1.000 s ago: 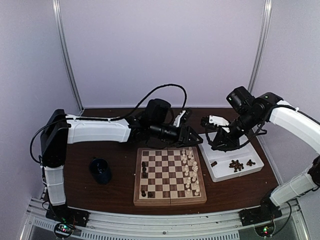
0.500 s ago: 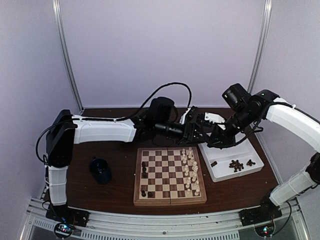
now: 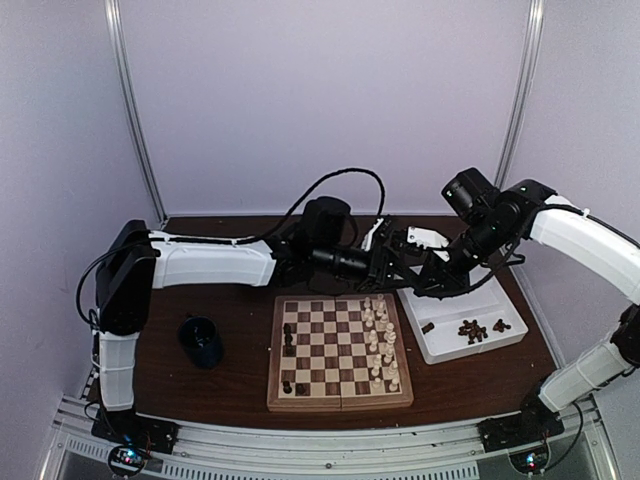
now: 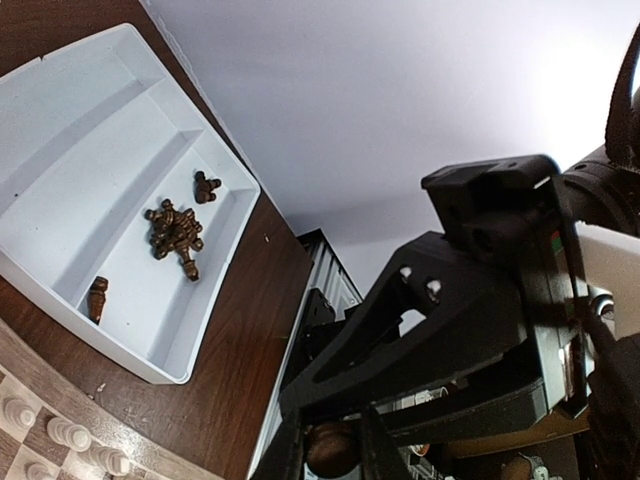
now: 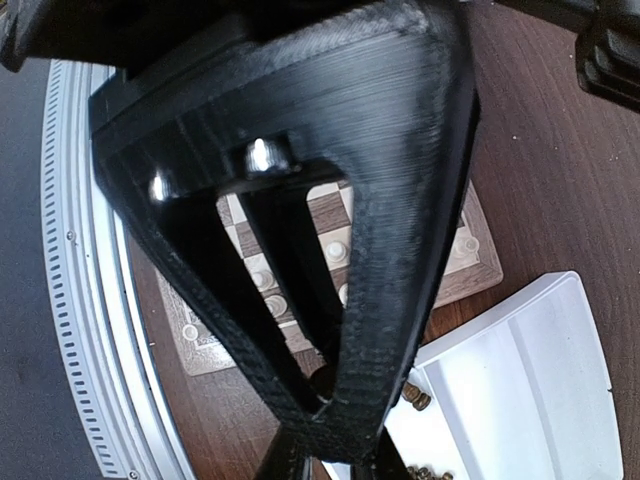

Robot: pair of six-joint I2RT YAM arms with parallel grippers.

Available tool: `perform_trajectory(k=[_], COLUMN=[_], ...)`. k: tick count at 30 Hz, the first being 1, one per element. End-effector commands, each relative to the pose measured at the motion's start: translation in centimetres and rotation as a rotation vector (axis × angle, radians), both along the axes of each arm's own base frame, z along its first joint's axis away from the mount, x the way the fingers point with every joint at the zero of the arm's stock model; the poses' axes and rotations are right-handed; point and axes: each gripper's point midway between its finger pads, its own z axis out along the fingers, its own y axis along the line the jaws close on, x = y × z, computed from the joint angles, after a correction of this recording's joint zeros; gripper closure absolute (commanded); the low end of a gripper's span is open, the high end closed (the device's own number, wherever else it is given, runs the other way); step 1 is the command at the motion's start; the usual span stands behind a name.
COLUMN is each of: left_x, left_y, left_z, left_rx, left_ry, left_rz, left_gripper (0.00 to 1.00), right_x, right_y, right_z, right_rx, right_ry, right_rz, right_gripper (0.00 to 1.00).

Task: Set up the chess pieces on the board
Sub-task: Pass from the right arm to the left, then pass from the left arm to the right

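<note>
A dark chess piece (image 4: 330, 447) is clasped in the jaws of the left gripper (image 3: 398, 266), above the counter (image 3: 240, 335) behind the board (image 3: 340, 402). The right gripper (image 3: 408, 272) is clenched on that same piece, beside the tray (image 3: 445, 352).

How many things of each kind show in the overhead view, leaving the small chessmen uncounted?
Square wooden checkered chessboard: 1
White rectangular two-compartment plastic tray: 1
Dark blue cup: 1
White-and-black robot arms: 2
Total: 5
</note>
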Motion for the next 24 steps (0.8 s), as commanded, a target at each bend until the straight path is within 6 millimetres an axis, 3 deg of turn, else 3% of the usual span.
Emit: perform_trajectory(k=[1, 4, 8, 12, 18, 24], left_x=[0.5, 1.2, 2.2, 3.6, 4.3, 4.3], left_y=[0.2, 0.8, 1.5, 2.4, 3.1, 3.6], left_z=[1.9, 2.6, 3.2, 3.9, 5.5, 7.7], left_rx=[-0.081, -0.103, -0.131, -0.175, -0.272, -0.382], left_ry=[-0.046, -0.057, -0.071, -0.085, -0.116, -0.156], left_rz=[0.009, 0.035, 0.069, 0.114, 0.141, 0.164], left_gripper=[0.89, 0.90, 0.90, 0.91, 0.92, 0.92], right_x=[0.2, 0.1, 0.0, -0.4, 1.6, 3.9], right_y=[0.0, -0.3, -0.7, -1.2, -2.4, -1.4], right_z=[1.6, 1.6, 1.9, 3.2, 7.0, 7.9], right_rx=[0.018, 0.019, 0.027, 0.112, 0.445, 0.742], right_ry=[-0.045, -0.049, -0.049, -0.006, 0.202, 0.514], right_rz=[-0.025, -0.036, -0.056, -0.081, -0.215, -0.296], right_gripper=[0.88, 0.83, 0.66, 0.56, 0.56, 0.56])
